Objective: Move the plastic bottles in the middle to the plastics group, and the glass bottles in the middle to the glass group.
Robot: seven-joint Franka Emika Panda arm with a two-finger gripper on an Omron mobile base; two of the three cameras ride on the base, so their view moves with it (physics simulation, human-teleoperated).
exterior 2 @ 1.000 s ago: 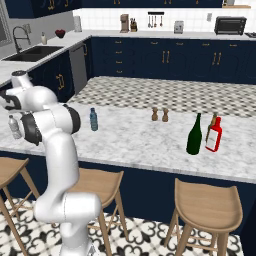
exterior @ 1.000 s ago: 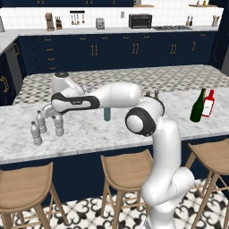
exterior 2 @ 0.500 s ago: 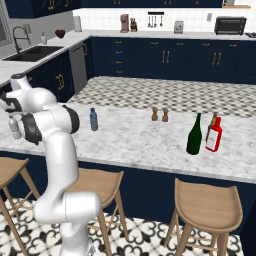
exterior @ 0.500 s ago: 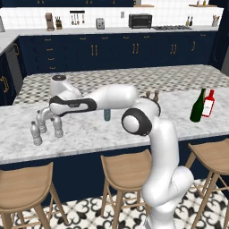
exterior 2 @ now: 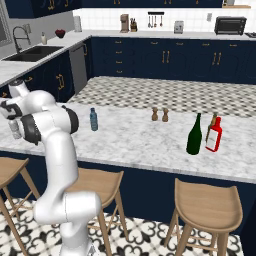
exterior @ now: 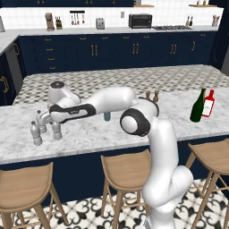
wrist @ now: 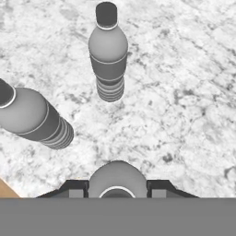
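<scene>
Lowered toward the counter (exterior: 134, 129), pincer (wrist: 116, 190) open about a bottle's width, gripping 1 grey bottle (wrist: 116, 180) beside 2 others.

We count three small clear grey ribbed water bottles upright at the left end of the marble counter: one (wrist: 109, 50) ahead, one (wrist: 34, 117) beside it, a third (wrist: 117, 179) between the finger tips. The blue-tinted bottle (exterior 2: 93, 119) stands mid-counter. The tall green bottle (exterior 2: 194, 135) stands just beside the red bottle (exterior 2: 214, 136).
</scene>
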